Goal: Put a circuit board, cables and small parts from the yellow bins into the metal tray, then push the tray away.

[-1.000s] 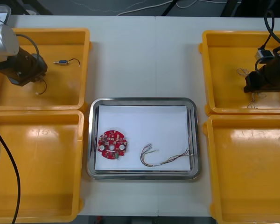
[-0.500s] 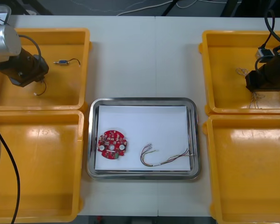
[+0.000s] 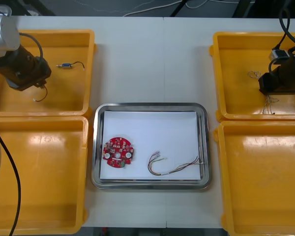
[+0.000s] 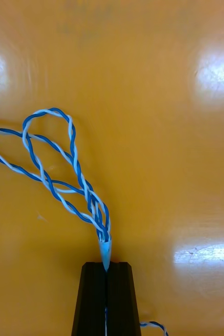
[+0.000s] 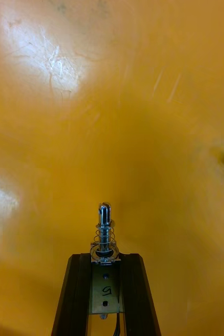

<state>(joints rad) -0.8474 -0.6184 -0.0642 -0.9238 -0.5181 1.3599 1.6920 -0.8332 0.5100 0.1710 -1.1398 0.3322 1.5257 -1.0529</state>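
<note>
The left gripper (image 5: 105, 258) is clamping a spring-wound small metal part (image 5: 105, 231) in the far left yellow bin (image 3: 69, 98). The right gripper (image 4: 106, 265) is pinching the twisted blue and white cable (image 4: 59, 173) in the far right yellow bin (image 3: 236, 59). Both are mid-pickup; next, each load needs carrying to the metal tray (image 3: 150, 106).

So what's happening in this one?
Both arms are picking from the far bins. The left pincer is shut on a small metal part at the far left yellow bin. The right pincer is shut on a twisted blue and white cable at the far right yellow bin. The metal tray holds a red circuit board and a thin cable.
</note>
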